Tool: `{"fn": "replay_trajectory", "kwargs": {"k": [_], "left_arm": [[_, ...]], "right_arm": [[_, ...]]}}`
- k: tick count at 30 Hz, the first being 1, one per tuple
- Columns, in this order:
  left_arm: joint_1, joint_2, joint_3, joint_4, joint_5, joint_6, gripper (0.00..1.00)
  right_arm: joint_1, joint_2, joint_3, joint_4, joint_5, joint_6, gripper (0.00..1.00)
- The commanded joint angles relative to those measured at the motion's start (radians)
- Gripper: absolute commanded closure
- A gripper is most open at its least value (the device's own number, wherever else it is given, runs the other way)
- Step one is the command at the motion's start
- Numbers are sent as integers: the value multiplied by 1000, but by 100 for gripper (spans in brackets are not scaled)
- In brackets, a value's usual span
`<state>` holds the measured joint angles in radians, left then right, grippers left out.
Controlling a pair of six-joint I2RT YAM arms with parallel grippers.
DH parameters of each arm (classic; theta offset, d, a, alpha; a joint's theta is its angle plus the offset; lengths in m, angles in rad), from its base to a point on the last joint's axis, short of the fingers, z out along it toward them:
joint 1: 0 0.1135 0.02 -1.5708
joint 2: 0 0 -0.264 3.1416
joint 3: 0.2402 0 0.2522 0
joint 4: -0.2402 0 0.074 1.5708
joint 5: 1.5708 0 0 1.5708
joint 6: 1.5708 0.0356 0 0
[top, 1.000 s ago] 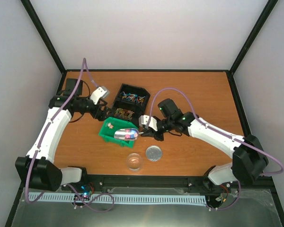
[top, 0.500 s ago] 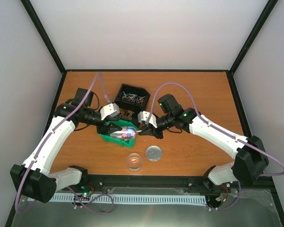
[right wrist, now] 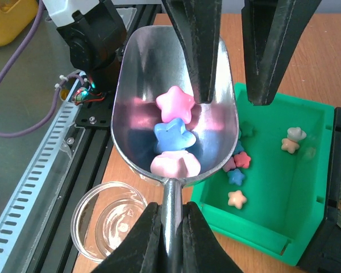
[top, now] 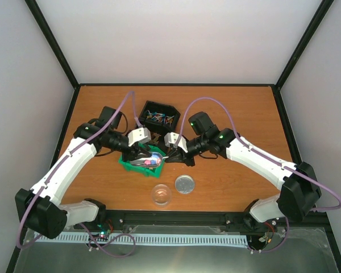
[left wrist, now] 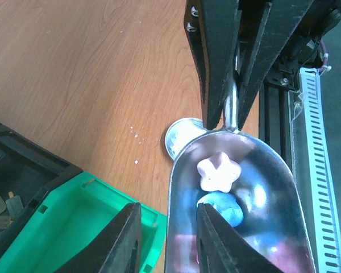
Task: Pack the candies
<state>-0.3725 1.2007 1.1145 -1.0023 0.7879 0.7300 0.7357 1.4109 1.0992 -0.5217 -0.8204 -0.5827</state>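
From above, the candies show as a pink and blue patch in a metal scoop held over the green bin on the counter. The left pincer is close beside them, and the right pincer is just beside them at the handle end. The scoop's length runs left to right.

In the left wrist view, a pale pink star and a blue star lie in the scoop's bowl. The left pincer straddles the bowl's side wall. Its jaws are partly apart, with a gap on each side, and the candies sit just inside the inner finger.

In the right wrist view, the right pincer is clamped on the scoop's handle. Three stars lie in a row straight ahead of it along the scoop's long axis: pale pink nearest, then blue, then pink towards the mouth. More candies lie loose on the bin's floor.
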Motion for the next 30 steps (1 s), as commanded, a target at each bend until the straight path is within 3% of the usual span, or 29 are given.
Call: {"fn": "replay_trajectory", "kwargs": {"k": [1, 6, 10, 14, 21, 30], "left_arm": [[-10, 12, 3, 12, 24, 30, 72], [-11, 17, -1, -9, 37, 50, 80], [-11, 15, 4, -29, 38, 65, 98], [-11, -2, -1, -27, 37, 55, 99], [-11, -17, -16, 13, 42, 29, 99], [-11, -19, -19, 46, 79, -7, 99]], "right_arm": [[5, -7, 30, 0, -33, -1, 97], [5, -9, 29, 0, -43, -2, 97], [5, -6, 29, 0, -48, -2, 97], [3, -4, 30, 4, -53, 10, 96], [-10, -2, 28, 21, -97, 61, 72], [-13, -1, 14, 33, -103, 61, 81]]}}
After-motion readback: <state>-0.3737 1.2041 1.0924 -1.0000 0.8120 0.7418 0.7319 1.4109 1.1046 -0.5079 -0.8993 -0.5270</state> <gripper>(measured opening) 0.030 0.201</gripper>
